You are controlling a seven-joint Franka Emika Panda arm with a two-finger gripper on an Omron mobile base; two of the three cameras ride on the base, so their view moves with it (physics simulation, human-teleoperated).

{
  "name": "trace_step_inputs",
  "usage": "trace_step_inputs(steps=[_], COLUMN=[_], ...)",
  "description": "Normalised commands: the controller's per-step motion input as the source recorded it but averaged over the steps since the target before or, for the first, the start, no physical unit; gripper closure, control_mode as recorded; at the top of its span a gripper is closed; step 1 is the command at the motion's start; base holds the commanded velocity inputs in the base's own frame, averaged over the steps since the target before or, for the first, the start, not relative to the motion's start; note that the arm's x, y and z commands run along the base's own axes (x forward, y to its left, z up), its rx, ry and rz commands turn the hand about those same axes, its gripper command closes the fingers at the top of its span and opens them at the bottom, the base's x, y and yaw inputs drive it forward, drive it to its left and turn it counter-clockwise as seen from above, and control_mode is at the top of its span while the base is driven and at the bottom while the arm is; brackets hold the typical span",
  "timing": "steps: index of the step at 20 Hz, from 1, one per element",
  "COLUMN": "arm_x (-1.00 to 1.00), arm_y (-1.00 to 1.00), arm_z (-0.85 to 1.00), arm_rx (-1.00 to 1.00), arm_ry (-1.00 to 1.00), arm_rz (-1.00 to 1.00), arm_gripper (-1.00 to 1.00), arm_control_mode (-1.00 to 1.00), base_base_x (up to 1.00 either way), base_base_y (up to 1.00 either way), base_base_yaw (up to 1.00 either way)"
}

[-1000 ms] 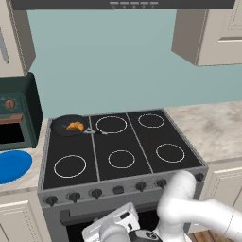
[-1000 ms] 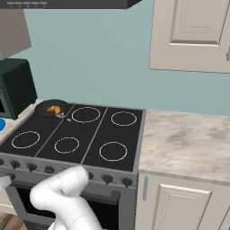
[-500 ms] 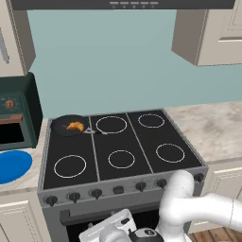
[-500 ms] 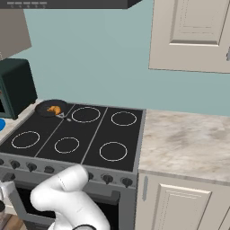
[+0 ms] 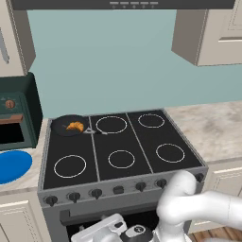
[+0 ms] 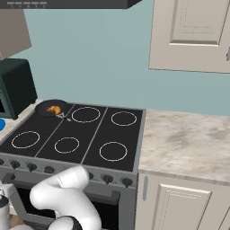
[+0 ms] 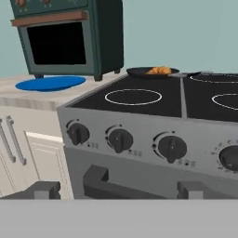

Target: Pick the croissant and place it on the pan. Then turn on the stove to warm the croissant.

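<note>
Looking across your hand view from the left, you see the blue plate (image 7: 50, 83) lying flat on the counter in front of the dark green toaster oven (image 7: 69, 37). Right of them sits the stove (image 7: 153, 135), its grey front panel facing you with a row of dark knobs (image 7: 120, 139) along it. On the back left burner rests the pan (image 7: 151, 72), and the croissant (image 7: 159, 70) lies inside it.

From the left base view you get the same order: toaster oven (image 5: 16, 113) and plate (image 5: 13, 165) at the left, then the pan (image 5: 70, 125) with the croissant (image 5: 74, 126) in it, its short handle pointing right toward the next burner ring. The white arm bends low in front of the stove (image 5: 120, 146), below the knob row.

Your gripper (image 7: 118, 190) shows as two dark finger tips (image 7: 44, 189) at the bottom of the hand view, set well apart and with nothing between them, level with the oven door handle beneath the knobs.

Over in the right base view, the pan (image 6: 50, 108) and croissant (image 6: 54, 109) sit at the stove's far left corner, with marbled counter (image 6: 188, 143) to the right.
</note>
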Motion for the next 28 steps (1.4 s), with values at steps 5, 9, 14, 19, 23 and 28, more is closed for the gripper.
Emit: trace_step_inputs(steps=[5,9,14,19,23,28], arm_x=[0.03,0.11,0.24,0.35,0.37,0.4], arm_y=[0.15,0.0,0.0,0.0,0.0,0.0], arm_z=[-0.06,0.0,0.0,0.0,0.0,-0.08], arm_rx=[0.06,0.0,0.0,0.01,0.03,0.02], arm_ry=[0.0,0.0,0.0,0.0,0.0,0.01], arm_rz=[0.0,0.0,0.0,0.0,0.0,0.0], arm_gripper=[-1.0,-1.0,-1.0,-1.0,-1.0,-1.0], arm_control_mode=[-1.0,-1.0,-1.0,-1.0,-1.0,-1.0], base_base_x=[0.0,0.0,0.0,0.0,0.0,0.0], base_base_y=[0.0,0.0,0.0,0.0,0.0,0.0], base_base_yaw=[0.0,0.0,0.0,0.0,0.0,0.0])
